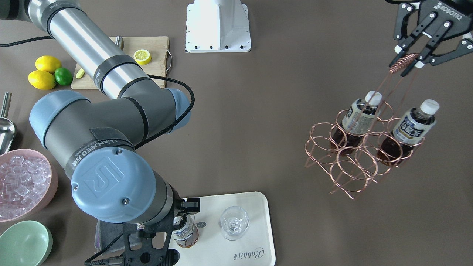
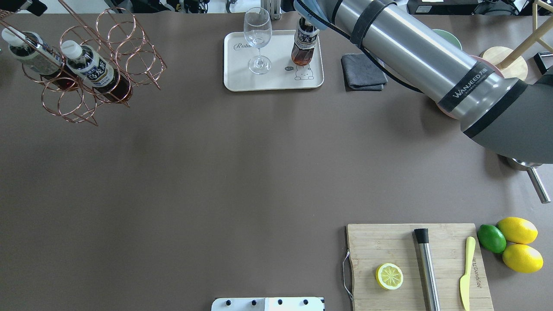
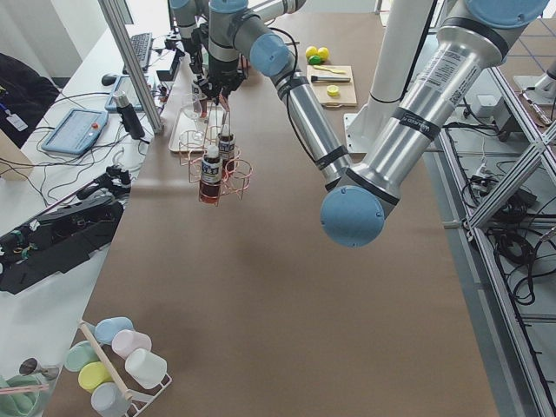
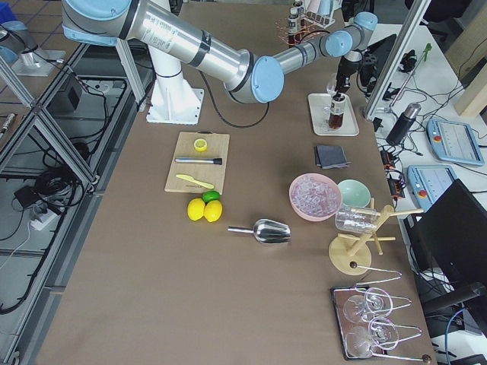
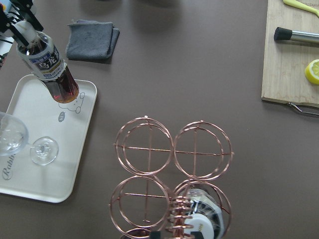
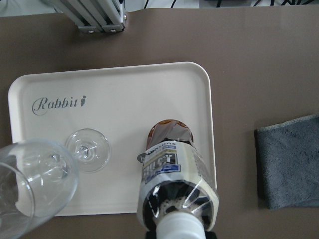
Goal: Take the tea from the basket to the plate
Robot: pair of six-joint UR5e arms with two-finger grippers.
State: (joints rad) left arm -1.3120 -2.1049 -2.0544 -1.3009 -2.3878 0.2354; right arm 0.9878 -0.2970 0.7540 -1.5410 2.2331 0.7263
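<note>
I'm holding the tea (image 6: 174, 172) by its neck, right gripper (image 6: 179, 232) closed on it, bottle hanging upright straight below it over the plate (image 6: 119, 92), wine glass (image 6: 89, 149) beside it

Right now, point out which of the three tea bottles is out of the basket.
The tea bottle at the plate, beside the wine glass, in the fingers of the right gripper. The other two bottles stand in rings of the basket.
</note>
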